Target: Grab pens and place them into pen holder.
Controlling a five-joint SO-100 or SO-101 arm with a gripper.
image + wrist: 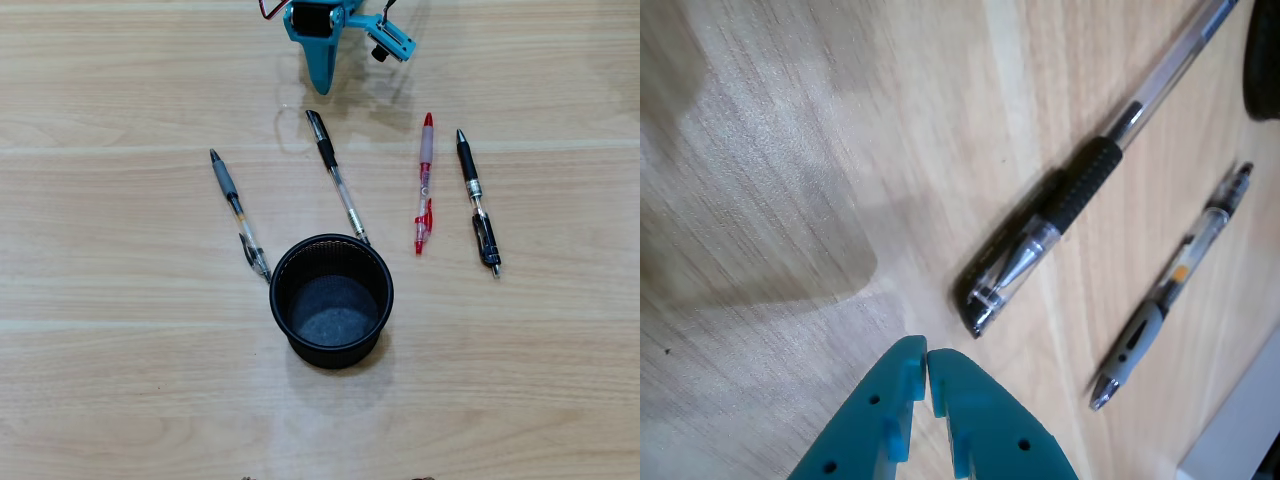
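Observation:
Four pens lie on the wooden table in the overhead view: a grey-sleeved clear pen point(238, 214) at left, a black-sleeved clear pen point(336, 176) in the middle, a red pen point(425, 182) and a black pen point(478, 201) at right. The black mesh pen holder point(331, 300) stands upright and empty just below them. My teal gripper point(323, 82) hovers at the top, just above the black-sleeved pen's tip. The wrist view shows the gripper point(926, 362) shut with nothing held, the black-sleeved pen point(1070, 195) close ahead and the grey-sleeved pen point(1160, 310) beyond it.
The pen holder's rim touches the lower ends of the two clear pens in the overhead view. Bare wooden table point(120, 380) surrounds everything.

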